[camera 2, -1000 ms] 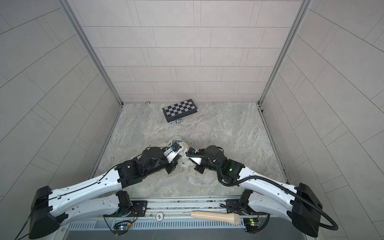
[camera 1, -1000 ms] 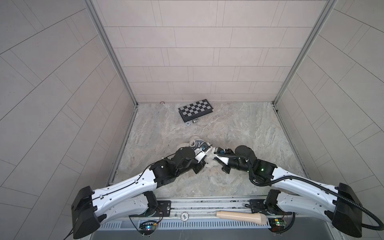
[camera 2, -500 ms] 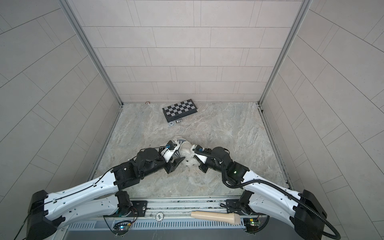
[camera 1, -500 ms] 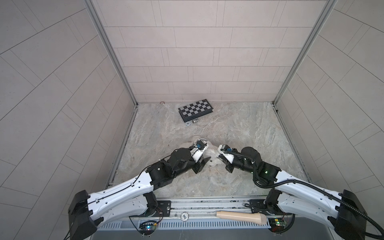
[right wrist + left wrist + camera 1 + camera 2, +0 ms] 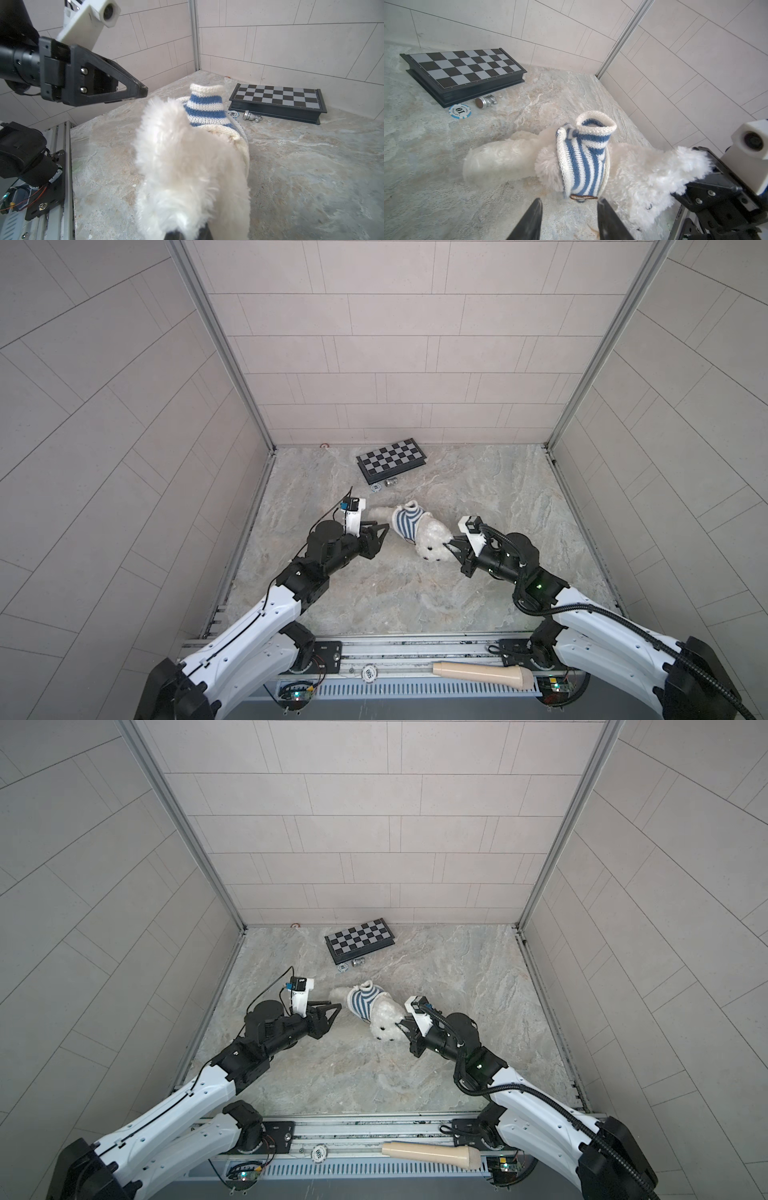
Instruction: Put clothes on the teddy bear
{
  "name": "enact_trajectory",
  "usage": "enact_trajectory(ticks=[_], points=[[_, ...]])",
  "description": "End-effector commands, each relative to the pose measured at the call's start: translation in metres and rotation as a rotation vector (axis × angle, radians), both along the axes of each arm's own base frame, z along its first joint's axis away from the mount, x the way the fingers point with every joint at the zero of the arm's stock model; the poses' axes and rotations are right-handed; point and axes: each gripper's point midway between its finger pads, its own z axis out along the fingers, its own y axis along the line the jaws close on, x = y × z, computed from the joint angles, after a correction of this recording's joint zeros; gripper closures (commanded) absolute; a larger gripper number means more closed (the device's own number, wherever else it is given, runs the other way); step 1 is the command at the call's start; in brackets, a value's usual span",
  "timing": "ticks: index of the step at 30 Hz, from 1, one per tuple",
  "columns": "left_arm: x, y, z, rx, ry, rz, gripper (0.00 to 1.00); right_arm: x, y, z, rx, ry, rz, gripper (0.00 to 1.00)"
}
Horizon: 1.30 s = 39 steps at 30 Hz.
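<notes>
Backing my left gripper [image 5: 383, 527] off for a sec, so quick update. A second ago both grippers were crammed nose to nose over the bear. Now the left one has let go and pulled away, jaws spread with nothing between them, hanging just beside the striped shirt [image 5: 581, 164]. My right gripper [image 5: 452, 548] hasn't given up its grip: jaws pressed together on the fluff at the head end of the teddy bear [image 5: 432, 537]. The bear looks dragged a little toward my right side and lies mid-table [image 5: 415, 601], legs pointing toward the left arm. The shirt is round the torso, so the hard bit looks done. But one sleeve [image 5: 596, 126] sticks up empty in the left wrist view, so I reckon an arm hasn't gone through yet. The release reads to me as a re-grip, with the next grab probably at that sleeve or the hem by the little badge [image 5: 583, 197]. The chessboard [image 5: 390, 458] at the back is well apart, not a worry.
</notes>
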Motion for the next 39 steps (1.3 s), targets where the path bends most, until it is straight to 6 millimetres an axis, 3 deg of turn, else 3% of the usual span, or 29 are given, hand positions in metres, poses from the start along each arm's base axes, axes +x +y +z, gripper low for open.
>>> enact_trajectory(ticks=[1, 17, 27, 39], points=[[-0.001, -0.012, 0.003, -0.077, 0.032, -0.046, 0.62, -0.005, 0.004, 0.028, 0.085, -0.066, 0.037, 1.00], [0.013, -0.030, -0.024, -0.097, 0.101, -0.077, 0.70, -0.008, 0.005, 0.034, 0.100, -0.086, 0.053, 1.00], [0.017, -0.041, -0.027, -0.088, 0.077, -0.089, 0.67, -0.008, 0.006, 0.037, 0.110, -0.087, 0.058, 1.00], [0.024, -0.033, -0.027, -0.055, 0.052, -0.028, 1.00, -0.008, 0.005, 0.038, 0.115, -0.086, 0.053, 1.00]])
